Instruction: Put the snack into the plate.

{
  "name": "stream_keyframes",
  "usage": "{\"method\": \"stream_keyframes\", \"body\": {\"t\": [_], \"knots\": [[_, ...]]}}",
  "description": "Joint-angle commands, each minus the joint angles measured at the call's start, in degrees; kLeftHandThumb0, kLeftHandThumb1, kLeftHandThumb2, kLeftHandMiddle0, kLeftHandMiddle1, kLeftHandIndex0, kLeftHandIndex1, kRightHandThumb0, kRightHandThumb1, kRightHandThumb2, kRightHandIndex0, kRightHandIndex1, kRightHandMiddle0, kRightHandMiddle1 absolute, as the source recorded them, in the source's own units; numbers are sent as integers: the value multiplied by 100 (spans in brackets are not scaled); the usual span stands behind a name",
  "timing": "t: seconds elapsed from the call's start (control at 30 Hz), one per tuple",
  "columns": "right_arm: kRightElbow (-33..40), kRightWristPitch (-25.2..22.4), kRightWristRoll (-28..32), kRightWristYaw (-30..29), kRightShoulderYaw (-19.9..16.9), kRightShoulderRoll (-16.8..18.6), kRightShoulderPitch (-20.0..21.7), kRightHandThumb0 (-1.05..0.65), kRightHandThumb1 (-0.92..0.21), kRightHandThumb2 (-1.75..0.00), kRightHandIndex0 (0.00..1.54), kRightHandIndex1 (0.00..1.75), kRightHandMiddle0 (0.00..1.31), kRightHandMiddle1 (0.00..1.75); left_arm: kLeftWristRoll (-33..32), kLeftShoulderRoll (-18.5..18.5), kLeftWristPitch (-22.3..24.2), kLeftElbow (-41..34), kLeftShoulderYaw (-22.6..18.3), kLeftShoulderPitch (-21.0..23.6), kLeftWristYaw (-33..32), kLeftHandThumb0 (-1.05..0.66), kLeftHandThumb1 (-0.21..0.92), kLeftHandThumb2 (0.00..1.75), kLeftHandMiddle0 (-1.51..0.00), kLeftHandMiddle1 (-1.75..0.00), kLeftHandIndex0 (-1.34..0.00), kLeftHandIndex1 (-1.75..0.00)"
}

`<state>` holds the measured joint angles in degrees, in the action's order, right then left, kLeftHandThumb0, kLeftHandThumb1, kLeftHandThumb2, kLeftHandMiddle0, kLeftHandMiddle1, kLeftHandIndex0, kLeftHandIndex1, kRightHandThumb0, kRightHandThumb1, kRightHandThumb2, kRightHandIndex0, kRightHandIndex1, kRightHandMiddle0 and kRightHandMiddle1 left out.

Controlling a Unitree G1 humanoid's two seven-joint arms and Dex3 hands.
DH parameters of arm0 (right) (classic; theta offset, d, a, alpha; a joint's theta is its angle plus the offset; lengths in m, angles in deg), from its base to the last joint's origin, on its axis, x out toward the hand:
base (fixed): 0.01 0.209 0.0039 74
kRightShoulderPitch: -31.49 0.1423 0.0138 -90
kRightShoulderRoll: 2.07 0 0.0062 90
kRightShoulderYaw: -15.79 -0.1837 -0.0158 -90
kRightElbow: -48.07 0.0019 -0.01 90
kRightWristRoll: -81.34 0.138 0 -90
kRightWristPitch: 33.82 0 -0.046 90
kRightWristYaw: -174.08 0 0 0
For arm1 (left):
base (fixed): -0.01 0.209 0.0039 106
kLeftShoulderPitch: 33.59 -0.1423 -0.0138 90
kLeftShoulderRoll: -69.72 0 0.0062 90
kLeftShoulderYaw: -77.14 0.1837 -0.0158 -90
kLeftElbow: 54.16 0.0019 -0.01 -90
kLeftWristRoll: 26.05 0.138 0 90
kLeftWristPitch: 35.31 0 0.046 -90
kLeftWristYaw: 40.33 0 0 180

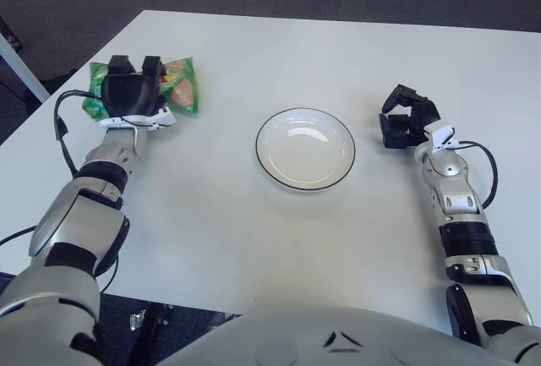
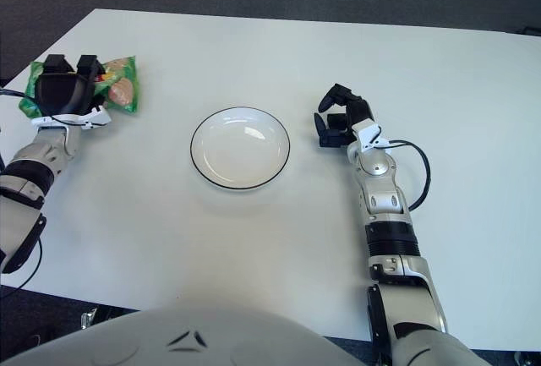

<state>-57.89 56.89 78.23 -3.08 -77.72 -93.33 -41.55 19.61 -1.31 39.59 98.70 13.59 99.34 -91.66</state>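
- The snack bag [image 1: 180,89] — green, with pictured food on its front — is gripped by the left hand [image 1: 128,95], fingers curled over it, at the tabletop's [image 1: 254,231] far left.
- No writing on the bag can be read.
- The white, dark-rimmed plate [image 1: 305,149] is seen well apart, at centre.
- The right hand [image 1: 406,118] — fingers curled, nothing held — is seen to the plate's right.

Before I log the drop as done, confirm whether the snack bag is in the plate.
No. The snack bag is under the left hand at the table's left, apart from the plate, which holds nothing.
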Motion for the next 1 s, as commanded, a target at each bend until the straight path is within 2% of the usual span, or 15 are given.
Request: {"method": "stream_keyframes", "body": {"t": [0.0, 0.1, 0.23, 0.37, 0.7, 0.97], "knots": [[-391, -307, -76, 115, 117, 69, -320, -50, -27, -137, 131, 175, 65, 175, 19, 76, -250, -542, -36, -34, -79, 54, 14, 153, -75, -175, -99, -175], [-403, -285, -109, 85, 138, 72, -305, -50, -27, -137, 131, 175, 65, 175, -7, 159, -362, -1139, -157, -123, -5, 54, 15, 152, -75, -175, -99, -175], [-391, -287, -165, 49, 172, 57, -306, -50, -27, -137, 132, 175, 65, 175, -78, 231, -296, -2243, -407, -462, 342, 53, 15, 152, -74, -175, -99, -175], [-367, -380, -182, 28, 195, 61, -301, -50, -28, -137, 132, 175, 65, 175, -157, 226, -427, -2934, -610, -592, 627, 53, 15, 152, -74, -175, -99, -175], [-376, -404, -131, 97, 188, 44, -298, -50, -28, -136, 132, 175, 65, 175, -190, 79, -761, -3388, -870, -458, 1080, 54, 14, 153, -75, -175, -101, -175], [-474, -312, -109, 133, 174, 48, -283, -50, -28, -136, 132, 175, 65, 175, -415, -180, -945, -4499, -1006, -605, 1783, 55, 13, 155, -77, -175, -102, -175]]}}
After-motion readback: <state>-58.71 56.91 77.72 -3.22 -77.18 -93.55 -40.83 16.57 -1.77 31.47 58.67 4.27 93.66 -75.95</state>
